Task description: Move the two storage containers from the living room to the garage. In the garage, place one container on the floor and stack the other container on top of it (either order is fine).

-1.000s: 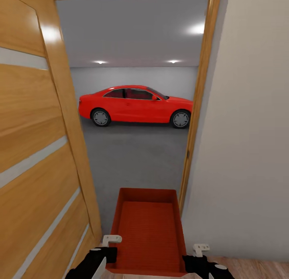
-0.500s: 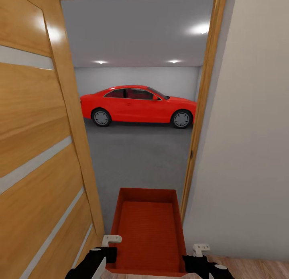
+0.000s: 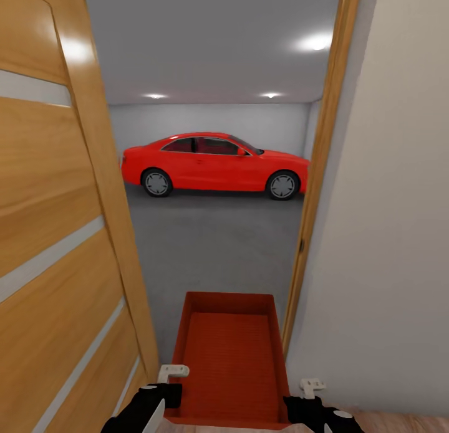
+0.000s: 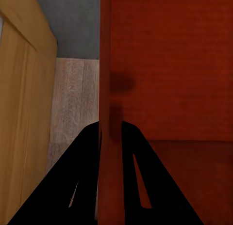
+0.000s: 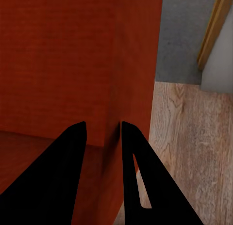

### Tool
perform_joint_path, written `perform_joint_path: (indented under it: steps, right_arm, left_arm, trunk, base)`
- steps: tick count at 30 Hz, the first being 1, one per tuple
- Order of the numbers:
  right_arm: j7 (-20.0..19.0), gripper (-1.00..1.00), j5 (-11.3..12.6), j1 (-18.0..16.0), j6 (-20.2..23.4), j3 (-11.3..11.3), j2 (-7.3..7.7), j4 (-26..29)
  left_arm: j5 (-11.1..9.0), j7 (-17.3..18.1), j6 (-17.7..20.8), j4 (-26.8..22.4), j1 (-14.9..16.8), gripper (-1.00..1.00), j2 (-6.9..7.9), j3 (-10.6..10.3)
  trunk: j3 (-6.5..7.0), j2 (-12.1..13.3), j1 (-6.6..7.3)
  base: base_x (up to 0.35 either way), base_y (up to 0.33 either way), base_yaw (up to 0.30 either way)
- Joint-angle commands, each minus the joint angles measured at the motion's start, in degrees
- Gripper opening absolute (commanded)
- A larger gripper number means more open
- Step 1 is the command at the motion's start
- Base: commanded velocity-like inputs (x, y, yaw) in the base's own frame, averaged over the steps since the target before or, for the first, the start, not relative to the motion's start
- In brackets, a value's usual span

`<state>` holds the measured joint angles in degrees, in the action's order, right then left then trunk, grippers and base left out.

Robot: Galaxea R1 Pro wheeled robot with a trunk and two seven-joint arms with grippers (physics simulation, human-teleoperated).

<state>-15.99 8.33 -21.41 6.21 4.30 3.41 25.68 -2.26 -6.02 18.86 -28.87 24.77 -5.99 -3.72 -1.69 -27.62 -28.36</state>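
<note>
One orange-red storage container [image 3: 229, 358] hangs low in front of me, open top up and nothing inside it. My left gripper [image 3: 167, 400] is shut on its left wall, seen edge-on as the container wall [image 4: 109, 89] between the black fingers of the left gripper [image 4: 110, 130]. My right gripper [image 3: 298, 403] is shut on the right wall. In the right wrist view that gripper [image 5: 104, 128] pinches the container [image 5: 73, 55] at its edge. Through the doorway lies the garage with its dark grey floor [image 3: 212, 240].
A wood-panelled door [image 3: 56, 233] stands open close on my left. The wooden door frame [image 3: 315, 190] and a pale wall [image 3: 386, 233] are close on my right. A red car [image 3: 212, 164] is parked across the far side of the garage. Light wood planks [image 5: 184, 137] lie under the container.
The whole head view has shifted a little, with the right door frame sliding further right. The container and both grippers keep the same place in the picture.
</note>
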Motion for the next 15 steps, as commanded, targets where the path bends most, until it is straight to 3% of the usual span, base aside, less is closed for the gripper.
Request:
perform_joint_path:
  steps: [1, 8, 15]
  right_arm:
    - [0.6, -1.0, -3.0, 0.0, 0.3, 0.7, -0.01, 0.1]
    - [0.6, -1.0, -3.0, 0.0, 0.3, 0.7, 0.02, 0.1]
    - [0.6, -1.0, -3.0, 0.0, 0.3, 0.7, 0.02, 0.1]
  left_arm:
    - [0.4, -2.1, 0.5, -0.2, 0.1, -1.0, -0.34, 0.7]
    - [0.4, -2.1, 0.5, -0.2, 0.1, -1.0, -0.34, 0.7]
    - [0.4, -2.1, 0.5, -0.2, 0.1, -1.0, -0.34, 0.7]
  trunk:
    - [-0.12, -0.1, -0.06]
    - [-0.12, -0.1, -0.06]
    - [-0.12, -0.1, -0.06]
  base:
    - [0.317, 0.0, 0.0]
    - [0.317, 0.0, 0.0]
    - [0.066, 0.0, -0.088]
